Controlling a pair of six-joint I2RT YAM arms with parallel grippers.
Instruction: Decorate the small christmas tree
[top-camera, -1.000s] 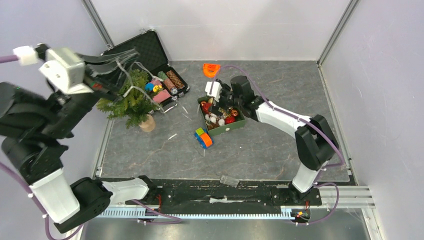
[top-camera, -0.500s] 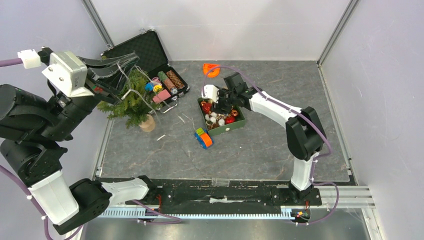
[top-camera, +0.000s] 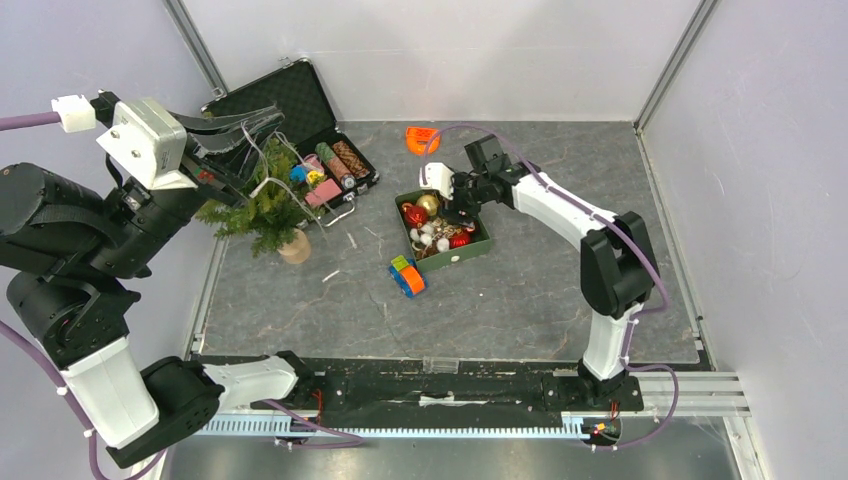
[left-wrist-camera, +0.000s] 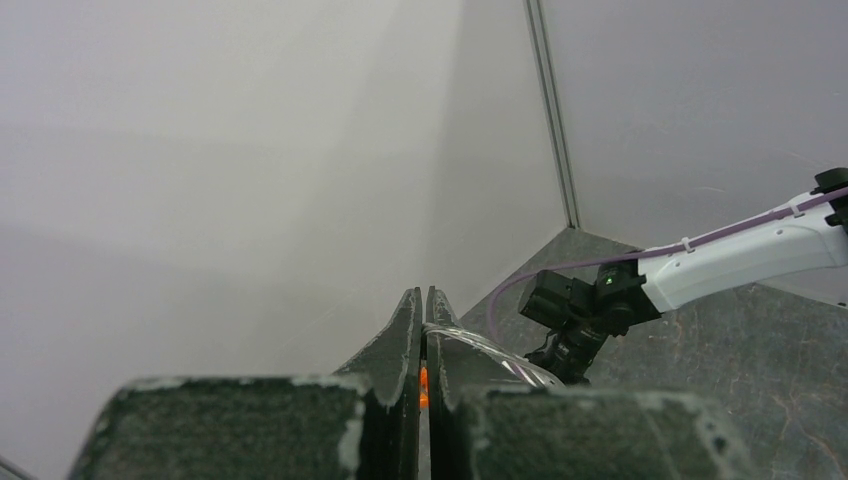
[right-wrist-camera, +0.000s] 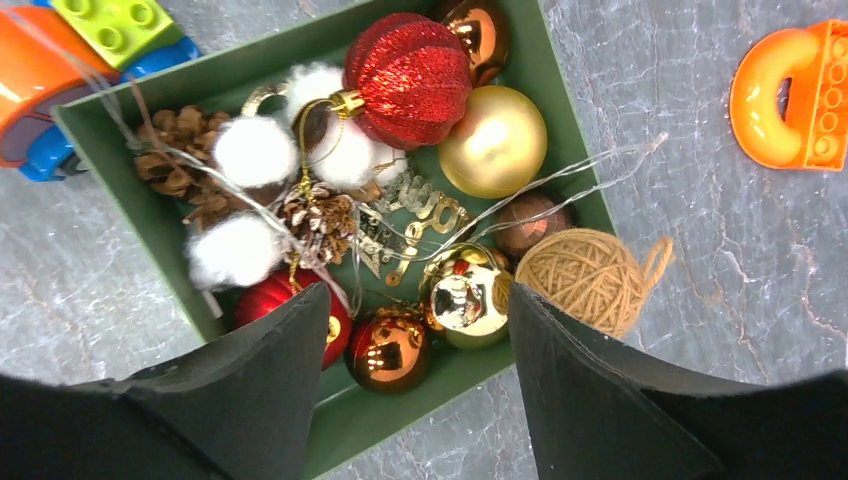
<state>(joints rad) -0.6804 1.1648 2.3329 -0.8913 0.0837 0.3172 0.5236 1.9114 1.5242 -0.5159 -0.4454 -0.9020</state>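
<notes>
Left gripper (left-wrist-camera: 422, 305) pressed together, apparently pinching a thin clear wire strand (left-wrist-camera: 480, 345) above the small green fir tree (top-camera: 262, 210), which stands at table left. Right gripper (right-wrist-camera: 418, 295) spread, empty, over the green box (top-camera: 452, 260) of baubles. Recommend descending on one bauble, clear of the tangled threads.

The left hand (left-wrist-camera: 421, 300) fills the foot of the frame, its two dark fingers (left-wrist-camera: 403, 345) pressed flat together. A clear wire strand (left-wrist-camera: 490, 350) is pinched between them and curves off to the right. A speck of orange (left-wrist-camera: 424, 378) shows low in the slit between the fingers. Beyond, the white right arm (left-wrist-camera: 745, 255), a purple cable (left-wrist-camera: 720, 230) along its top, stretches in from the right edge above the grey marbled surface (left-wrist-camera: 720, 390). Pale walls meet at a metal corner post (left-wrist-camera: 553, 110).
</notes>
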